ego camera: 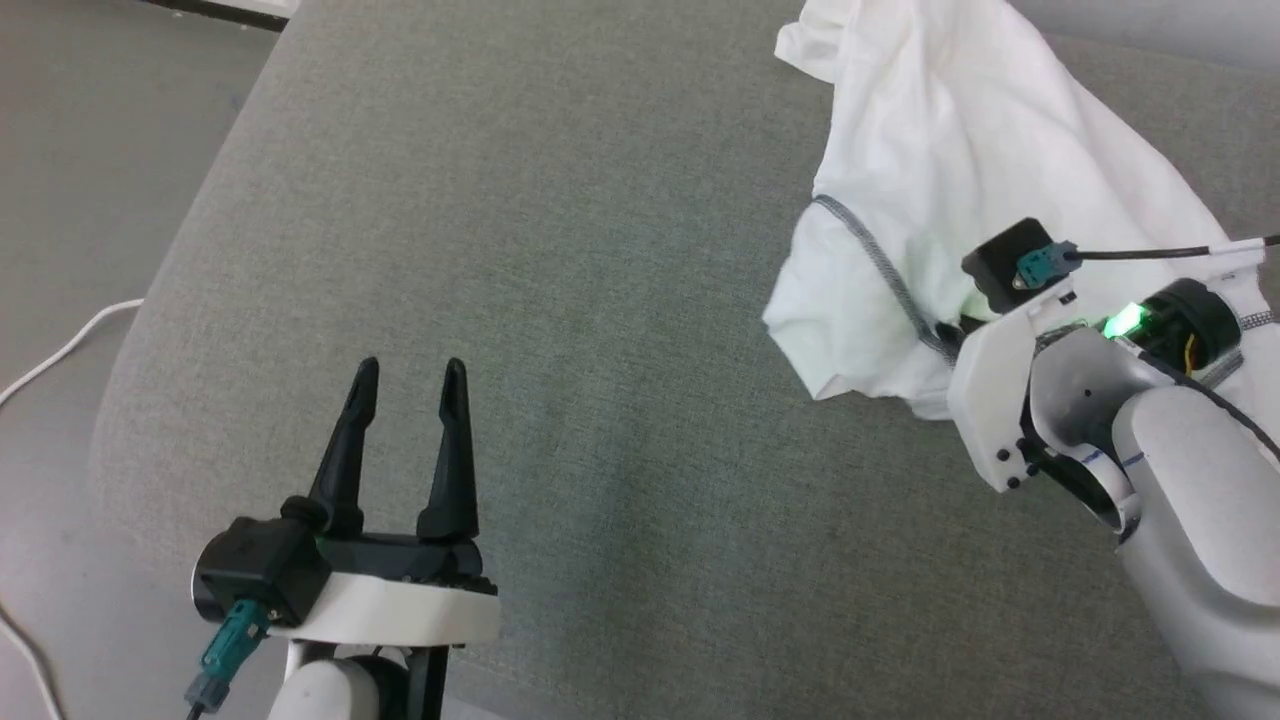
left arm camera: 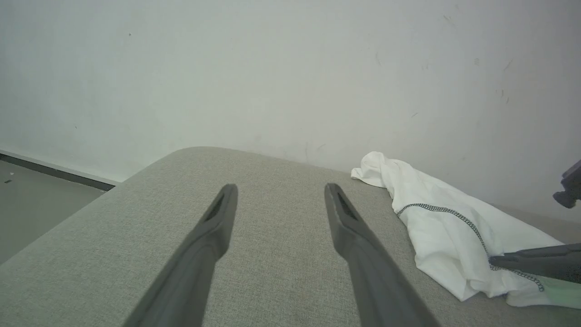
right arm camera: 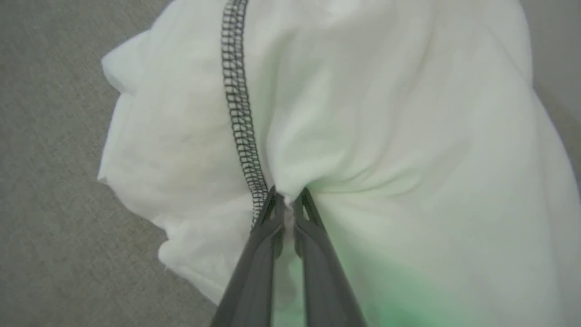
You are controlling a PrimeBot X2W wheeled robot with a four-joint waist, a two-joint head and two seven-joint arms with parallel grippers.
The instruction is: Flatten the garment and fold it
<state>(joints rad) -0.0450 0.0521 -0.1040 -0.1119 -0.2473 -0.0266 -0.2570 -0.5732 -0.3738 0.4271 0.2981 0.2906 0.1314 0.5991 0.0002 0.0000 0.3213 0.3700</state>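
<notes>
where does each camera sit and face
head view: on the head, facing down at cushion and white top; left gripper and right forearm show.
left wrist view: on that wrist, facing along its open fingers over the cushion to the wall.
right wrist view: on that wrist, facing along the right gripper, shut on the top.
all three share the top.

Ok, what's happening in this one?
The right end effector is shut on a fold of the crumpled white garment, right beside its dark zigzag seam, on a grey cushion. Nothing is flattened yet. The left end effector hangs open over bare cushion, apart from the cloth.
</notes>
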